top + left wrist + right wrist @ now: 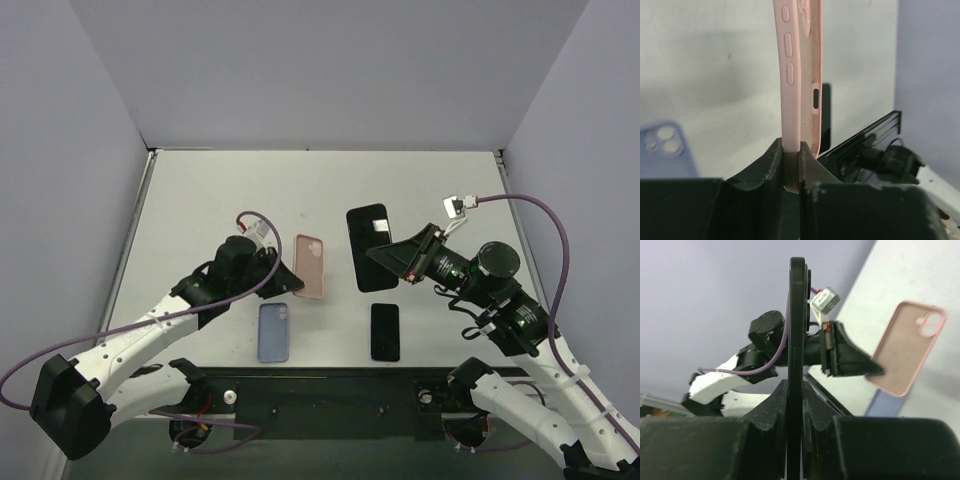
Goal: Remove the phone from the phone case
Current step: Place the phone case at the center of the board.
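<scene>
Phone (368, 245): one, gripped low down by the right jaws, which are clenching on it; it is sitting out of the pink case, with a strip of table showing between the two.
Pink case (311, 266): one, its hollow side facing the top camera; the left jaws are pinching one of its walls tight.
Blue case (272, 332): one, lying flat on the table (200, 200), nearer the arm bases than the pink case.
Black slab (385, 331): one, lying flat, level with the blue case and apart from it; I cannot tell whether it is a phone or a case.
Count: two cases, one certain phone, one black slab, two arms.
Hidden: both wrist cameras are seeing their held things edge-on, so the phone is showing only as a thin dark line and its lower end is disappearing between the fingers. The blue case is running off the left edge of the left wrist view. The right arm (520, 320) is running off the bottom right corner of the top view. Neither the phone nor the pink case is touching the table.
Edges: walls (330, 70) are closing in the left, back and right sides. Bare table is stretching from the held things to the back wall. The blue case and black slab are lying just ahead of the black rail (330, 385) at the near edge.
</scene>
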Motion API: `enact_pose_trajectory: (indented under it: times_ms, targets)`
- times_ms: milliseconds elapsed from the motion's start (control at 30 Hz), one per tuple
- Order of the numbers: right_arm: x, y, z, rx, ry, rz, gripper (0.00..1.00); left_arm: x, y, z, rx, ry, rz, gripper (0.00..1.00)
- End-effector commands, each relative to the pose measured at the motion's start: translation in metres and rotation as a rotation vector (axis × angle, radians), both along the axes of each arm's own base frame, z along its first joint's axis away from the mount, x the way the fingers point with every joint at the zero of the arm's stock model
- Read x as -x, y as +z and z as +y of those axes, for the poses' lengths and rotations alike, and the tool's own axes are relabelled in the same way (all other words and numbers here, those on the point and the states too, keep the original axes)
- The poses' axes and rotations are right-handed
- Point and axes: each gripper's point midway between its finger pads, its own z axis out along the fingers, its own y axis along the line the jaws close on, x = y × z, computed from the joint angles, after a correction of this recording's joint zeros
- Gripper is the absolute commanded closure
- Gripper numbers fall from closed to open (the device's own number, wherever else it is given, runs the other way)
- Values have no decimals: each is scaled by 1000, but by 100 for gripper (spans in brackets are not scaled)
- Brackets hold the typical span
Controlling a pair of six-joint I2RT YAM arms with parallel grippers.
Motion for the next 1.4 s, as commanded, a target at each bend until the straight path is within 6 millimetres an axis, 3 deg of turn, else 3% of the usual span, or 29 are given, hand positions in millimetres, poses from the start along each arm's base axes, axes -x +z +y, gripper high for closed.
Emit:
enact_pose_trajectory:
  times_ms: [0,167,467,800,1033,1367]
  targets:
    - [-10,-28,-10,165,-59,-18,100,35,-36,12,-66,-3,49,100]
    - [-13,-35,-8,173,-56,-7,100,74,-76,3,-39,28,152,100]
    - [-8,-39,-14,179,-68,-6,100,93,-124,2,-46,88,315,100]
    - [-1,-46,-25,200,-95,1,100,93,-130,0,-10,96,316,100]
    - [1,-39,-23,175,-84,-11,100,112,-149,1,-53,65,429,100]
    - [2,-44,-24,175,-85,-3,100,126,-156,7,-112,48,484,89]
